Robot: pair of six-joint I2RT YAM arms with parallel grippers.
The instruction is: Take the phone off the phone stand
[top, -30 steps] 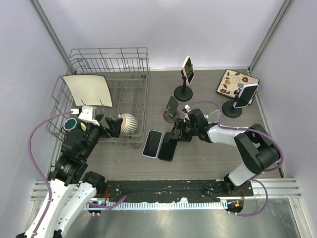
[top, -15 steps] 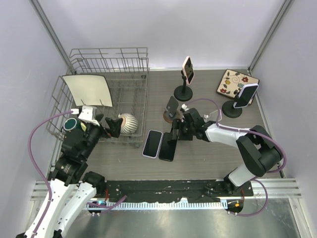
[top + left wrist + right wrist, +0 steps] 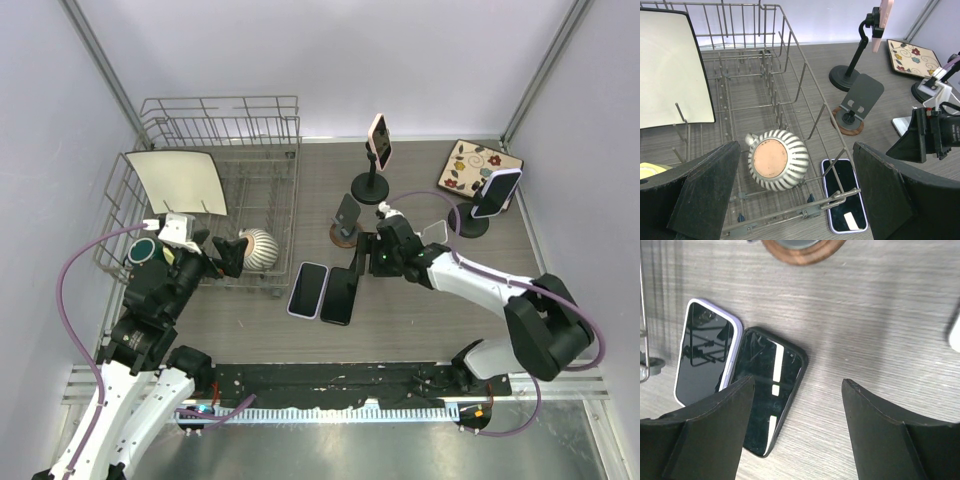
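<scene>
Phone in black case (image 3: 340,295) lies flat on the table (image 3: 420,315), just beside the lavender phone (image 3: 308,289). My right gripper (image 3: 371,258) has let go and lifted, jaws wider than 1 second ago, empty. Left gripper (image 3: 228,256) gapes wide.

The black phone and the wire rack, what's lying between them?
A purple-cased phone lies flat between the black phone and the rack, in the top view.
</scene>
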